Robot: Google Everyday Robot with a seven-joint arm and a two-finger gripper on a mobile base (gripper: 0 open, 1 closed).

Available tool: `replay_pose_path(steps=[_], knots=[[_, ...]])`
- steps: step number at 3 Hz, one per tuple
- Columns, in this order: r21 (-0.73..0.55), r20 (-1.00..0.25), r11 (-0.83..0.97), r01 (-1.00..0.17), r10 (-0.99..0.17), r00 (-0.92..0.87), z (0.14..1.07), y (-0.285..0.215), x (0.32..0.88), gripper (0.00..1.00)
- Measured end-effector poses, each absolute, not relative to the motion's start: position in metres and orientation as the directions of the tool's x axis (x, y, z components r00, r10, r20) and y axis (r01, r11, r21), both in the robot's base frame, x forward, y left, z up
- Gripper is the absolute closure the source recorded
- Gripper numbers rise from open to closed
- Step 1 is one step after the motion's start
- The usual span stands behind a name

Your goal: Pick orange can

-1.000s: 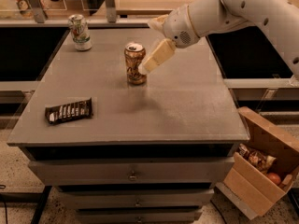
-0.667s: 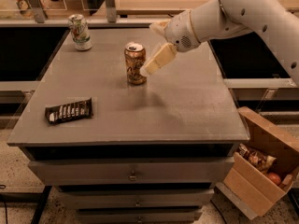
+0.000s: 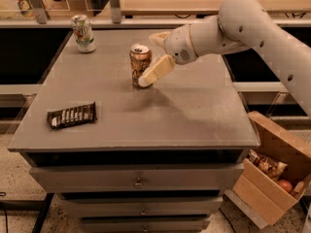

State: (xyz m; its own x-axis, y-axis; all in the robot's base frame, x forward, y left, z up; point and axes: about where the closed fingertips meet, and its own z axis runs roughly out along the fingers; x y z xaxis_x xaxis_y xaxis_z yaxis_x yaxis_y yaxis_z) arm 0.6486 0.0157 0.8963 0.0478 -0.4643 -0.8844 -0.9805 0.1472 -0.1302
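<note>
The orange can [image 3: 140, 63] stands upright near the middle back of the grey table [image 3: 194, 115]; it has an orange-tan body and a silver top. My gripper [image 3: 148, 58] comes in from the right at can height and is open. Its near finger [image 3: 156, 71] lies in front of the can's right side, with its tip low by the can's base. The far finger [image 3: 159, 36] shows behind and to the right of the can's top. The can stands on the table, between or just beside the fingers.
A green-and-white can [image 3: 83, 33] stands at the table's back left corner. A dark snack bar wrapper [image 3: 72, 115] lies at the front left. An open cardboard box [image 3: 272, 171] with items sits on the floor to the right. Drawers run below the tabletop.
The gripper has moved a little left and down, closer in on the orange can. The can and the other objects have not moved.
</note>
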Motion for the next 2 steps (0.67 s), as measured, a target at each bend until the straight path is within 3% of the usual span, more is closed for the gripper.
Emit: replay_pose_path(steps=[1,2], knots=[[-0.124,-0.899,0.130,-0.984,-0.435,0.056,0.891,0.032,0.654,0.00],[-0.119,-0.910,0.118,-0.986,-0.409,0.061,0.888,0.045,0.661,0.16]])
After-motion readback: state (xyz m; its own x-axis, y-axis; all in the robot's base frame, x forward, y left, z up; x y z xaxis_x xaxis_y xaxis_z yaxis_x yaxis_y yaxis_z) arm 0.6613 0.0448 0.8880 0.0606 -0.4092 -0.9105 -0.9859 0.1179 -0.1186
